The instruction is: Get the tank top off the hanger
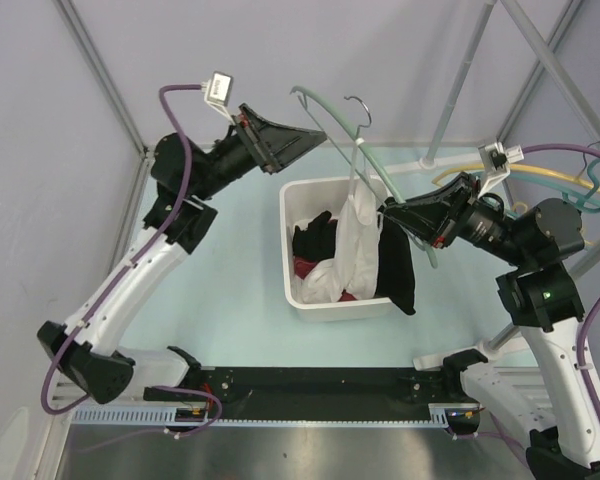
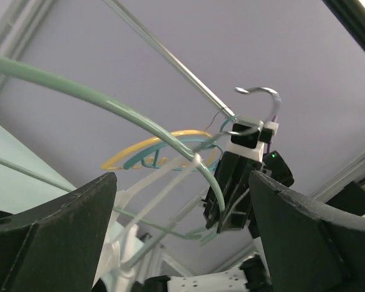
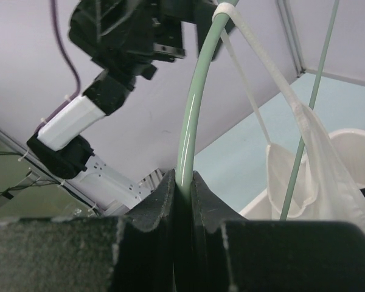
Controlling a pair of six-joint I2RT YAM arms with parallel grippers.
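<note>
Left jaws wide apart, gripping nothing; one arm of the green hanger (image 2: 61, 86) runs ahead of the gap. White tank top (image 1: 355, 240) hangs from the hanger by a strap, lower part draped into the white bin (image 1: 330, 310) on the surface, among dark clothes (image 1: 315, 240). Right jaws clamped tight on the hanger's rod.

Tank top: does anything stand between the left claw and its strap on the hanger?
Nothing separate does. Only the arm of the green hanger, carrying the strap, crosses before the left claw; the right claw clamps that hanger.
</note>
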